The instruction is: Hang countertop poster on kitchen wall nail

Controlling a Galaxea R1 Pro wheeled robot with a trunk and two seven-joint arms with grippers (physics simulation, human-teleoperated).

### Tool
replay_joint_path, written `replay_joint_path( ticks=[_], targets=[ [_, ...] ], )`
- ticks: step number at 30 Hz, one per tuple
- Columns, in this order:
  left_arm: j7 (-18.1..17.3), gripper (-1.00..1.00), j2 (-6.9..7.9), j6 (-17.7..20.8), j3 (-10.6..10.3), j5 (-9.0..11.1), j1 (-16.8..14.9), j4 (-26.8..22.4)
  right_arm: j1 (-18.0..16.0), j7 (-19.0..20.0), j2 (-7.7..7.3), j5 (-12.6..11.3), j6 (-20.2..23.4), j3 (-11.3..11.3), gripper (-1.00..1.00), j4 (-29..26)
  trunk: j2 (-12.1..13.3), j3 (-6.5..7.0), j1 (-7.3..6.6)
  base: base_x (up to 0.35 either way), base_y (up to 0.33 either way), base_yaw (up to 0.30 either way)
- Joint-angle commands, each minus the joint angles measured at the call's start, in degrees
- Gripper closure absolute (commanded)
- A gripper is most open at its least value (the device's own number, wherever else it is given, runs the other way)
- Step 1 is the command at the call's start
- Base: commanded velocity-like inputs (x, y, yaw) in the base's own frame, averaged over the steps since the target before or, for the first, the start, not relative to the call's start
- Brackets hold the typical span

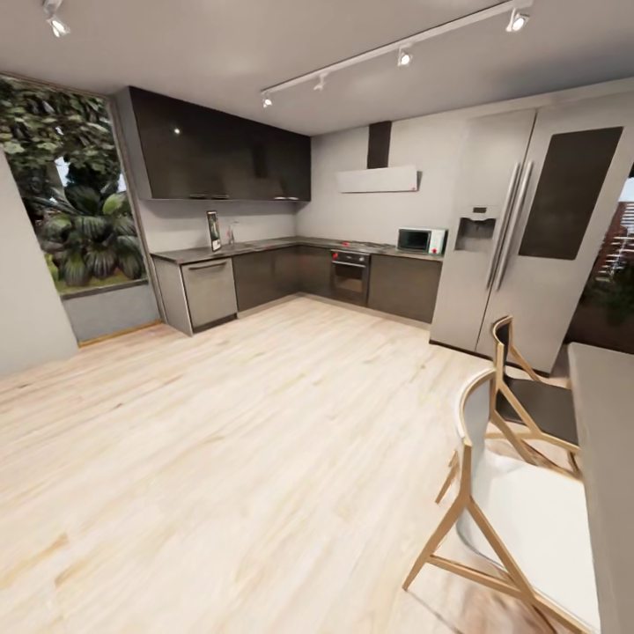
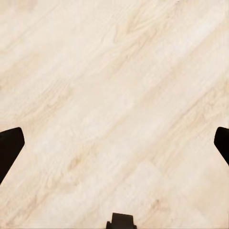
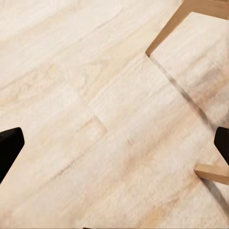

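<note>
On far countertop, poster upright, long axis vertical

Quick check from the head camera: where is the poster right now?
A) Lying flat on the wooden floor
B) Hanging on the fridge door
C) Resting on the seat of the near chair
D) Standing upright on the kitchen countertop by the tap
D: the poster stands upright on the kitchen countertop, against the wall near the tap.

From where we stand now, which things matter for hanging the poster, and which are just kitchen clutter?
Job: poster, upright on the kitchen countertop across the room.

Not the job: microwave, oven, fridge, wooden chairs, dining table at right.
</note>
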Motion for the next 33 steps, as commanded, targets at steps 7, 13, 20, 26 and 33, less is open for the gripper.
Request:
replay_joint_path(
  ticks=[7,13,20,26,33],
  targets=[
    [0.0,-1.00,-0.04,-0.1,0.0,0.0,0.0,-0.1,0.0,0.0,-0.06,0.4,-0.1,0.1,-1.00,0.1,0.0,-0.05,0.04,0.320,0.187,0.000],
    [0.0,-1.00,-0.04,-0.1,0.0,0.0,0.0,0.0,0.0,0.0,-0.11,0.4,0.0,0.1,-1.00,0.1,0.0,-0.05,0.04,0.319,0.190,0.000],
    [0.0,-1.00,-0.05,-0.1,0.0,0.0,0.0,0.0,0.0,0.0,-0.11,0.4,0.0,0.1,-1.00,0.1,0.0,-0.05,0.04,0.319,0.190,0.000],
    [0.0,-1.00,-0.05,-0.1,0.0,0.0,0.0,0.0,0.0,0.0,-0.12,0.4,0.0,0.1,-1.00,0.1,0.0,-0.05,0.04,0.319,0.190,0.000],
    [0.0,-1.00,-0.04,-0.1,0.0,0.0,0.0,0.0,0.0,0.0,-0.12,0.4,0.0,0.0,-1.00,0.1,0.0,-0.05,0.04,0.319,0.182,0.000]
  ],
)
